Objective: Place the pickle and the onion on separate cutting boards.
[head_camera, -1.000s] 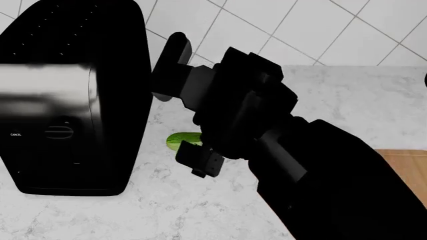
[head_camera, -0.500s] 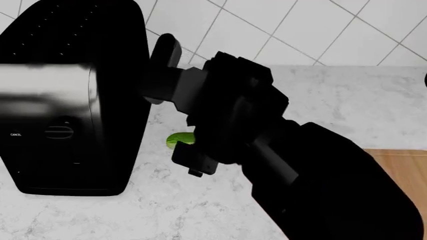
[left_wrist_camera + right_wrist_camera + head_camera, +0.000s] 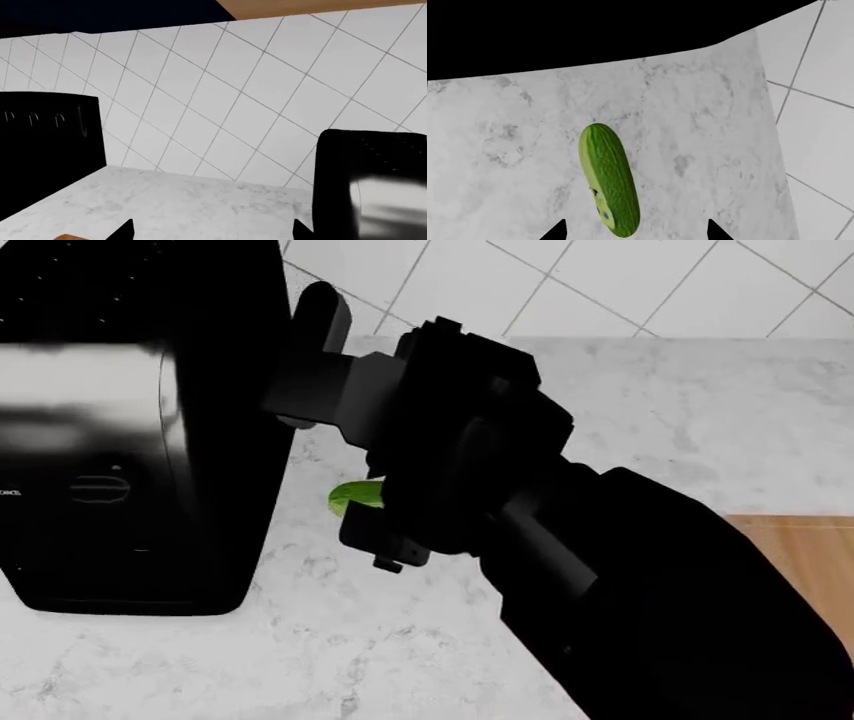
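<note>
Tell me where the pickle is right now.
The pickle lies on the marble counter in the head view, just right of the black appliance, mostly hidden under the right gripper.

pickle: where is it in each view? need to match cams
Head view: pickle left of centre, mostly hidden behind the right arm, beside the black appliance.
Right wrist view: pickle lower centre, whole, lying on the countertop.
Left wrist view: not in it.
Shared landmark: white marble countertop.

Simulated kitchen: white diagonal wall tiles [image 3: 220, 100], grey-veined marble countertop [image 3: 667, 420], black toaster-like appliance [image 3: 120, 420], wooden cutting board [image 3: 801, 560], pickle [image 3: 608, 179].
</note>
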Robot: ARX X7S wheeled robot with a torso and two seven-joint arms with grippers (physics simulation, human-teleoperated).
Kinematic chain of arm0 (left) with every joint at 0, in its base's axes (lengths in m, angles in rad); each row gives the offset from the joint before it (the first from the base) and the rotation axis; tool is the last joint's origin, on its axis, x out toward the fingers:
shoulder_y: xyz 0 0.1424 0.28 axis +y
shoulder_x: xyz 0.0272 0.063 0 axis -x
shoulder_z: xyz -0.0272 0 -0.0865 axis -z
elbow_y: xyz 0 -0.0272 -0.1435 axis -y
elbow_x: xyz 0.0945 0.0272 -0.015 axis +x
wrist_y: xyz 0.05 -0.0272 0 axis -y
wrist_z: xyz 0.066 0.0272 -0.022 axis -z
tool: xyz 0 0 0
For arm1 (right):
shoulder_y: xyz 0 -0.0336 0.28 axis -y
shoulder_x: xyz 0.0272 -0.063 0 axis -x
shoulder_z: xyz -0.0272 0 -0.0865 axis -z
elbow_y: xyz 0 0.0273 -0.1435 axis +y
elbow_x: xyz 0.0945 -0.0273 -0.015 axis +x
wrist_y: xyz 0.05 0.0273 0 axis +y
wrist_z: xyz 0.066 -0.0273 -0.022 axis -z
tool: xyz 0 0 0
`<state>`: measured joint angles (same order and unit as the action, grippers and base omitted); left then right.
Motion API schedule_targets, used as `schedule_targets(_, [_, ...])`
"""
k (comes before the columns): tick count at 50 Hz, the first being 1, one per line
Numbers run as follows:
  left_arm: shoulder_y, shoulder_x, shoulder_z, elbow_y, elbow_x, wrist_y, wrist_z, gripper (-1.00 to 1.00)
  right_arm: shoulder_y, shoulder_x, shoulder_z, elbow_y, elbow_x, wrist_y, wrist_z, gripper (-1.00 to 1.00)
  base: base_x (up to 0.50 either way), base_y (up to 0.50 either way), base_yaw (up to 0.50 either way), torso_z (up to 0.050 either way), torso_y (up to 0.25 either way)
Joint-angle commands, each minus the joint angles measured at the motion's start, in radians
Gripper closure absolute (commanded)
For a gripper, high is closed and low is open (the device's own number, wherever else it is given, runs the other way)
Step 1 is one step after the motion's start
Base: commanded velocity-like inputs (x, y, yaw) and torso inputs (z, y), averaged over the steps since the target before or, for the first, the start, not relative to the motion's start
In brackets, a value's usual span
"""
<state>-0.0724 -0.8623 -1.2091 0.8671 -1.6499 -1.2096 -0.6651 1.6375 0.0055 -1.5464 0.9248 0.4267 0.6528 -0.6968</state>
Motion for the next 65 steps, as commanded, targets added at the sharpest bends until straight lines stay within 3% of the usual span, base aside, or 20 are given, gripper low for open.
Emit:
schedule_targets(1, [0.021,-0.004,-0.053,-0.002,-0.033,0.008,0.008,-1.00,0.017,-0.005,0.010,0.023,-0.021,-0.010,-0.003,-1.00,0.00,0.00,0.00,0.004,-0.184])
schedule_targets(44, [0.032,0.008,-0.058,-0.009,-0.033,0.027,0.018,-1.00,-0.035,-0.005,0.013,0.052,-0.005,0.001,-0.037,-1.00,0.00,0.00,0.00,0.003,-0.100])
schedule_targets(45, [0.031,0.010,-0.055,-0.010,-0.029,0.027,0.019,-1.00,-0.037,-0.005,0.012,0.055,-0.006,-0.001,-0.037,1.00,0.01,0.00,0.00,0.000,0.000])
schedule_targets(65, [0.039,-0.007,-0.053,-0.015,-0.059,0.042,-0.014,-1.00,0.080,0.020,0.055,0.016,0.084,0.037,0.002,1.00,0.00,0.00,0.00,0.000,-0.006])
